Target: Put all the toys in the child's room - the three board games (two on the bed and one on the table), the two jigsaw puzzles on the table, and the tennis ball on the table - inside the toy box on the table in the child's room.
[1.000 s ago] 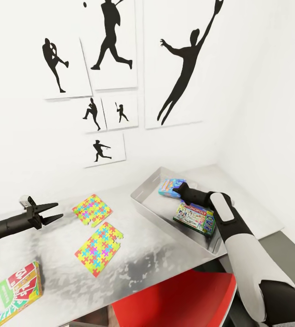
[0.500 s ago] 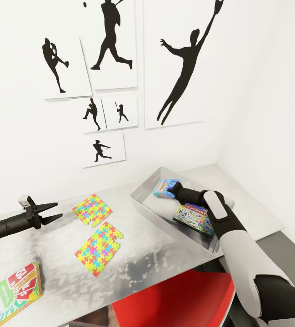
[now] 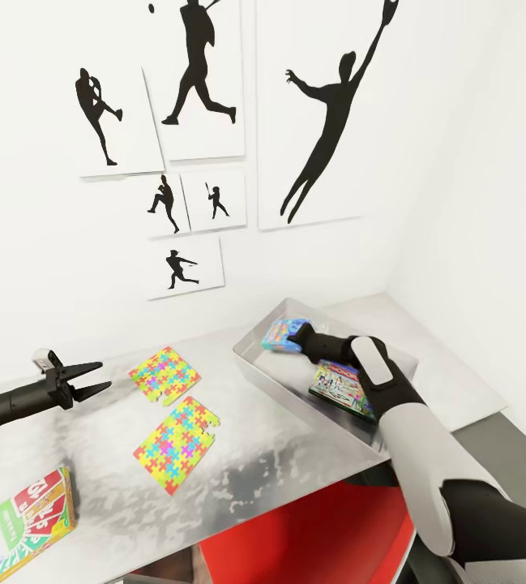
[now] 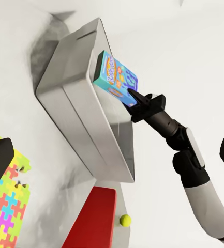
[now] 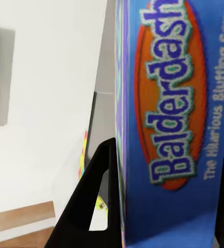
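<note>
Risk: blue board game (image 3: 281, 333) is hanging over the toy box (image 3: 256, 362) at its far end, close to the far rim; letting go there could be tipping it against the wall or over the rim instead of flat on the floor of the toy box.
Second risk: green-and-white board game (image 3: 339, 387) is already lying in the toy box just under the right forearm, so a low sweep of the arm could be nudging it.
Right gripper (image 3: 295, 335): fingers are clamping on the blue board game; in the right wrist view a dark finger (image 5: 93, 199) is pressing along the box's edge, with the printed face (image 5: 179, 119) lying between the two fingers.
Box height: whether the blue board game is touching the bottom of the toy box or hanging just above it is hard to tell.
Left gripper (image 3: 91, 380): fingers are standing apart, holding nothing, hovering over the left part of the table (image 3: 295, 454).
Jigsaw puzzles (image 3: 164, 375) (image 3: 178, 443): both are lying flat mid-table, between the left gripper and the toy box.
SKIP-BO board game (image 3: 23, 519): sitting at the table's near left corner.
Tennis ball (image 4: 125, 220): showing in the left wrist view, seemingly off the table beside the red chair (image 3: 311, 535).
</note>
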### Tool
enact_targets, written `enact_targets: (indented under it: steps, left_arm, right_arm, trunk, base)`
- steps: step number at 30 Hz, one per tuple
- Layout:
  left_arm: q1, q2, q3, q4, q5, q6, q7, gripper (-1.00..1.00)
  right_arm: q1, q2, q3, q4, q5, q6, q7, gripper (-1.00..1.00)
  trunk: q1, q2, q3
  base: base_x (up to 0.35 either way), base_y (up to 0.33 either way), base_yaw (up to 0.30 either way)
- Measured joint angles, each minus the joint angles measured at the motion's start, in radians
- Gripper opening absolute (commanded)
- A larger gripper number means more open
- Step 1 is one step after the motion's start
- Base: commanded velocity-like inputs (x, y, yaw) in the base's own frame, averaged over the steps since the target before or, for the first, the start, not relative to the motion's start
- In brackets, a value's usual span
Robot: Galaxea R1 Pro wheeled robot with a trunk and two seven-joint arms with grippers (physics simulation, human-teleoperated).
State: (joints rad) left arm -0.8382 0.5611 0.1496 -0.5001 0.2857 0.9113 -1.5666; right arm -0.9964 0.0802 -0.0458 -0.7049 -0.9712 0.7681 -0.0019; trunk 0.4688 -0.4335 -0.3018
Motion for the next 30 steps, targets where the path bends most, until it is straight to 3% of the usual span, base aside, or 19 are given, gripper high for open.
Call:
enact_targets:
  steps: [30]
  left_arm:
    - [0.0, 0.0, 0.0, 0.0, 0.0, 0.0, 0.0, 1.0]
  right_arm:
    - [-0.047, 0.028, 0.022, 0.054, 0.002, -0.019, -0.006, -1.0]
  trunk:
    - [0.0, 0.0, 0.0]
  base:
    - [0.0, 0.0, 0.0]
